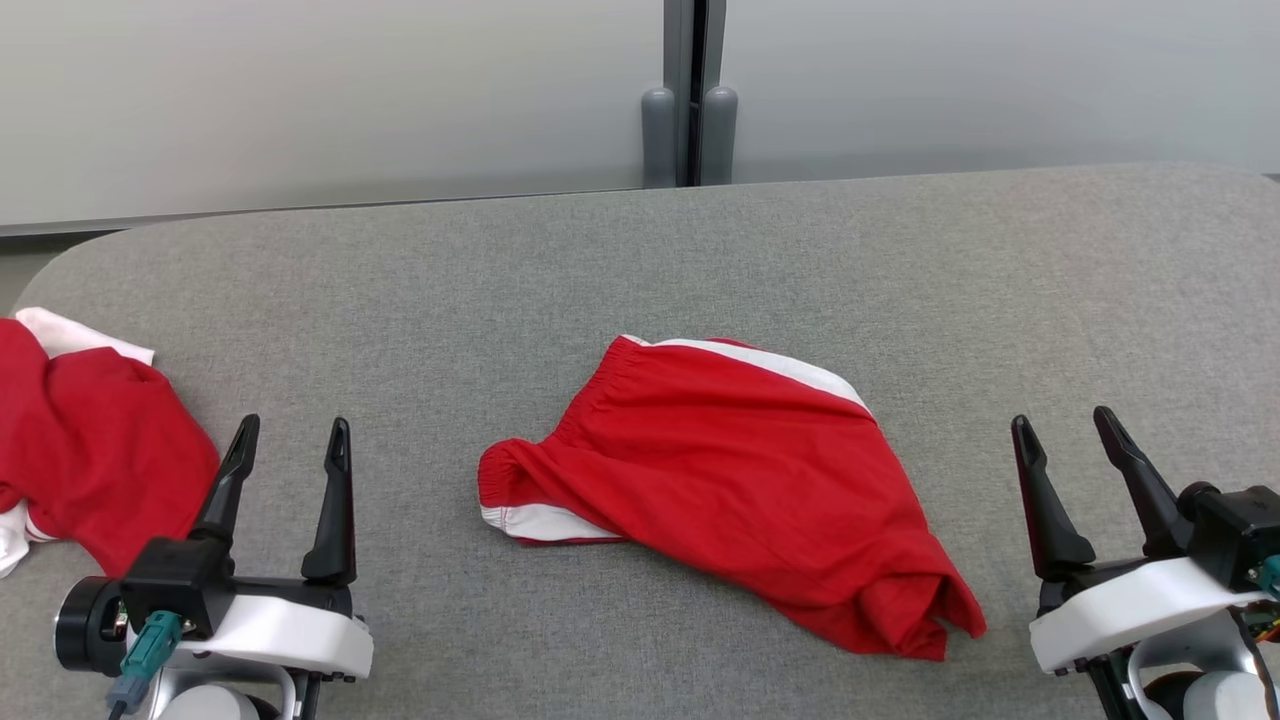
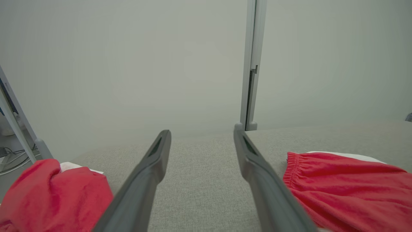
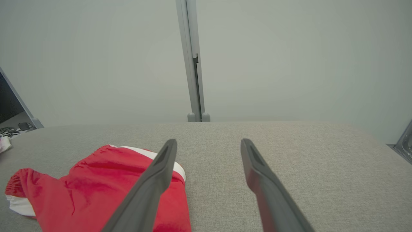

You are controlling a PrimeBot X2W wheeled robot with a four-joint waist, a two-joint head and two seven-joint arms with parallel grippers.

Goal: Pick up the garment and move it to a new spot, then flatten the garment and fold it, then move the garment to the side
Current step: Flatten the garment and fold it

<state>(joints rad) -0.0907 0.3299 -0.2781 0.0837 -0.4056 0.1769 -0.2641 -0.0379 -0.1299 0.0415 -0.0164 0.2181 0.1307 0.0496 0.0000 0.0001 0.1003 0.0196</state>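
Observation:
A red garment (image 1: 730, 480) with white trim and an elastic waistband lies crumpled in the middle of the grey table (image 1: 640, 260); it also appears at the right of the left wrist view as the garment (image 2: 347, 187) and at the lower left of the right wrist view as the garment (image 3: 96, 190). My left gripper (image 1: 293, 435) stands open at the lower left, apart from the garment, nothing between its fingers (image 2: 151, 174). At the lower right my right gripper (image 1: 1063, 425) is open too, just right of the garment, fingers (image 3: 260, 180) over bare table.
A second red and white cloth (image 1: 85, 440) lies bunched at the table's left edge, close to my left gripper, also seen as the cloth (image 2: 51, 196). A pale wall with a grey post (image 1: 690, 95) stands behind the table's far edge.

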